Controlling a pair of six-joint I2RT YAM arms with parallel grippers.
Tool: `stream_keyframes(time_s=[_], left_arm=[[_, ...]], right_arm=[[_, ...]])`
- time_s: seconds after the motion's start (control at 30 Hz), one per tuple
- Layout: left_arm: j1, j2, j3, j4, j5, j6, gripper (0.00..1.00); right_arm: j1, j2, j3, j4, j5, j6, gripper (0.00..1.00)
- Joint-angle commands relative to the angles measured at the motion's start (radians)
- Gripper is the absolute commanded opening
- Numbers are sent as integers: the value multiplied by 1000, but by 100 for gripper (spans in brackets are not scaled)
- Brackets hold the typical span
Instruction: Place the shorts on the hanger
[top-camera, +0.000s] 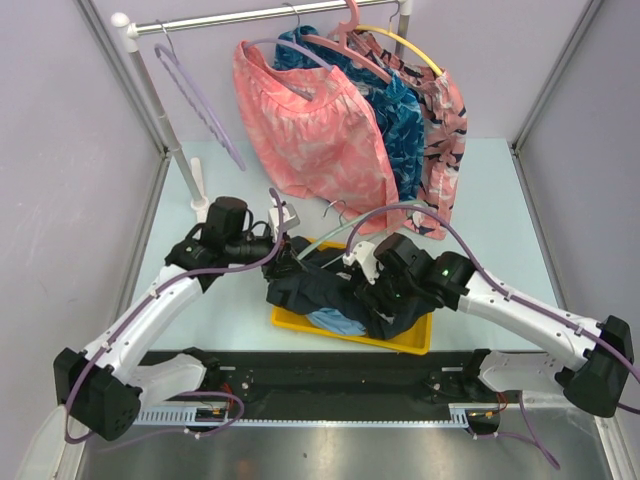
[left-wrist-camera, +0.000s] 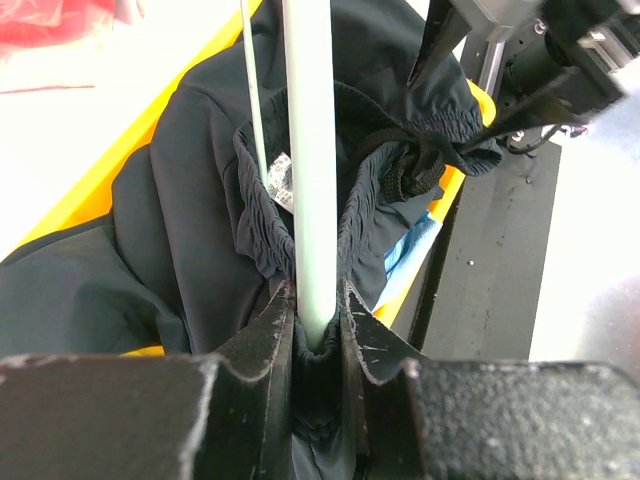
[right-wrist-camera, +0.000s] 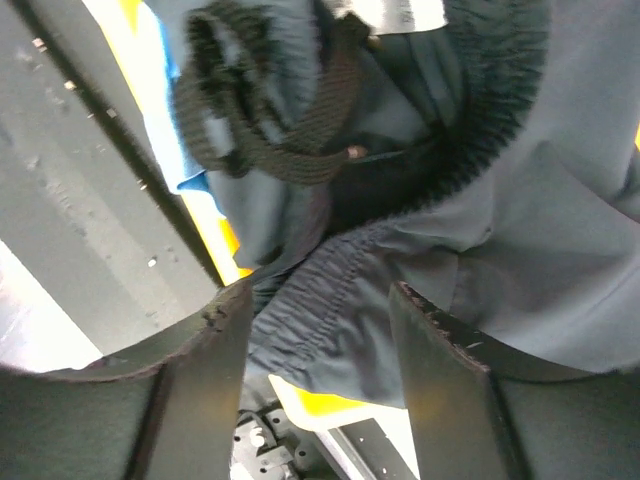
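The hanger was clamped by the left gripper, its jaws narrowed onto the pale mint bar. In the left wrist view the bar was cut off by the top edge, and its near end was hidden between the fingers. In the top view only a thin stretch of it could be traced, and the silver hook was faint against the table.

The shorts were seen bunched over the yellow tray, with the bar passing through the gathered waistband. Most of the tray was covered, as was most of a light blue garment beneath.

The right gripper was held with its jaws well apart and the waistband lying between them. Whether the pads touched the cloth could not be made out. The drawstring was seen knotted beyond. In the top view its fingertips were lost against the dark fabric.
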Motion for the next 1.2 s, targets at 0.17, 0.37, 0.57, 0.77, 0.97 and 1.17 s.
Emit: stream_keyframes(time_s=[0.17,0.37,0.57,0.77,0.97,1.17], left_arm=[[97,-55,-10,60,86,-49,0],[134,-43,-10,63,98,-49,0],[136,-43,-16,63,111,-55,1],[168,-53,-32,74,127,-81,0],[203,-69,-48,94,134,-110,0],[216,-70,-55,119,127,-144,0]], right_arm=[[5,-3,4,34,11,10,61],[40,20,7,69,44,-10,70],[51,66,6,154,216,-30,64],[48,89,-5,126,362,-97,54],[36,89,-12,50,404,-181,47],[51,101,-43,20,316,-263,45]])
